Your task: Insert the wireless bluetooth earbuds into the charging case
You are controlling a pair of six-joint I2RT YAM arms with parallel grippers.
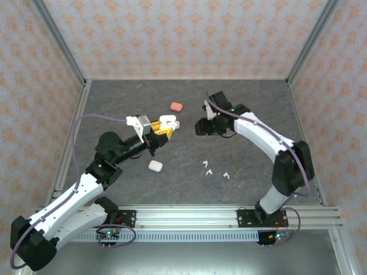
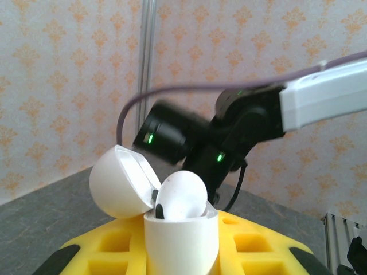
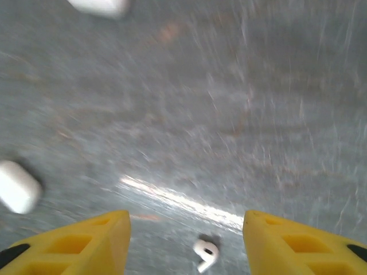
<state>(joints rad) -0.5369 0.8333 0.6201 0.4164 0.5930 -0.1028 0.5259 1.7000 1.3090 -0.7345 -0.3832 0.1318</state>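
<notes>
As the overhead view shows, left pincer (image 1: 165, 129) is clamped on a glossy white charging case (image 1: 170, 121). Left wrist: rounded seated earbud (image 2: 182, 195) inside, lid open. Right wrist: right pincer (image 3: 186, 240) apart; stemmed loose earbud (image 3: 205, 253) lies between its fingers.

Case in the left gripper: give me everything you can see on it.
The charging case is white and rounded, and looks like smooth glossy plastic. Its lid is hinged open to the left, with the hollow inside showing. One white earbud sits in the base, its rounded head with a dark spot standing above the rim. The case stands upright in the left wrist view, clamped between the yellow fingers of the left gripper.
</notes>
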